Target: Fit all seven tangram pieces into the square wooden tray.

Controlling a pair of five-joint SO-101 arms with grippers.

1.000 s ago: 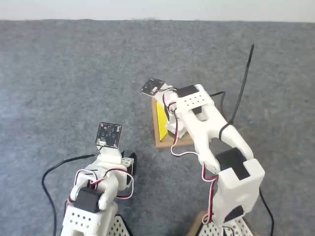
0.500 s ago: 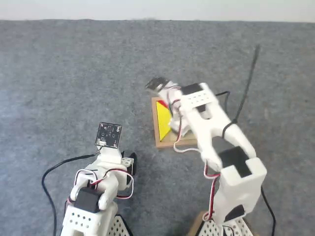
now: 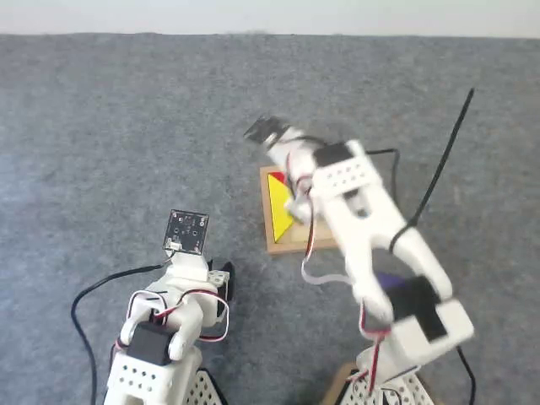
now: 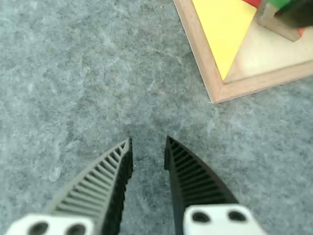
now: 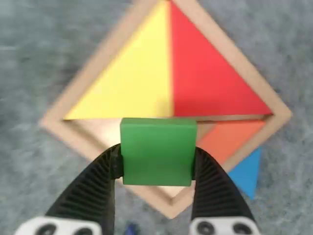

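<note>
The square wooden tray [image 5: 55, 111] holds a yellow triangle [image 5: 132, 83], a red triangle [image 5: 205, 78] and an orange piece [image 5: 230, 139]. My right gripper [image 5: 156, 159] hangs above the tray, shut on a green square piece [image 5: 157, 152]. A blue piece [image 5: 244, 171] lies just outside the tray's edge. In the high view the right arm [image 3: 354, 202] covers most of the tray [image 3: 272, 245], with the yellow triangle [image 3: 278, 207] showing beside it. My left gripper [image 4: 148, 147] is open just above the grey mat, a short way from the tray's corner [image 4: 215, 93].
Grey felt mat [image 3: 126, 126] covers the table, with open room to the left and far side. A black cable [image 3: 439, 160] rises by the right arm. Something purple [image 3: 390, 278] peeks out under the right arm.
The right arm has swung back and up from the tray, lifting its wrist; more of the yellow triangle now shows. The left arm has not moved.
</note>
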